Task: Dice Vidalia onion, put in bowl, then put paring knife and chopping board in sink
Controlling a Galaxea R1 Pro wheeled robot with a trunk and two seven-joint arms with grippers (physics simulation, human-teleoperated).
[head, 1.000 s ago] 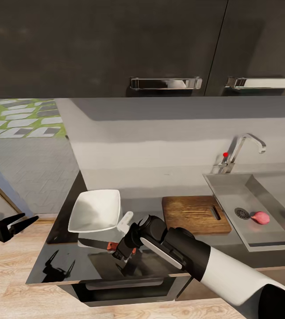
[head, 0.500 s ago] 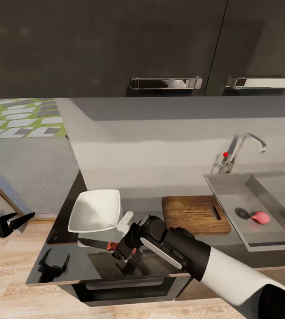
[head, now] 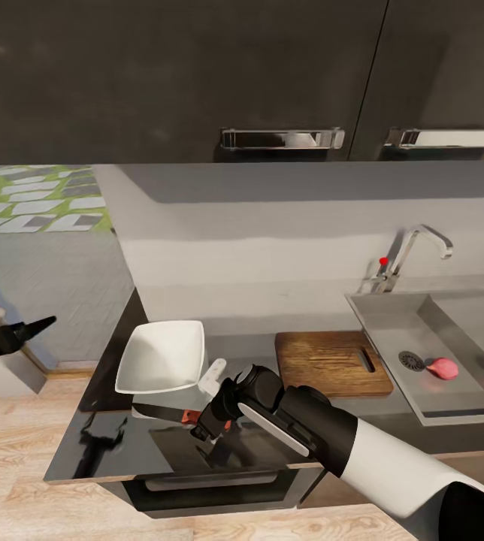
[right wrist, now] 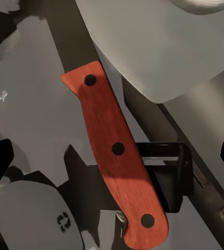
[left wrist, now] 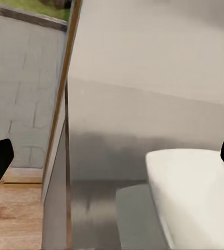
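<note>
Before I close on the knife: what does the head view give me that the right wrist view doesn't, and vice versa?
Head view adds: Vidalia onion lying in the sink, chopping board bare beside it. Right wrist view adds: three rivets along the paring knife handle, right gripper jaws wide open either side. Shared: knife handle, bowl next to it.

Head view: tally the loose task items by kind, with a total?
Vidalia onion: 1
Chopping board: 1
Paring knife: 1
Bowl: 1
Total: 4
</note>
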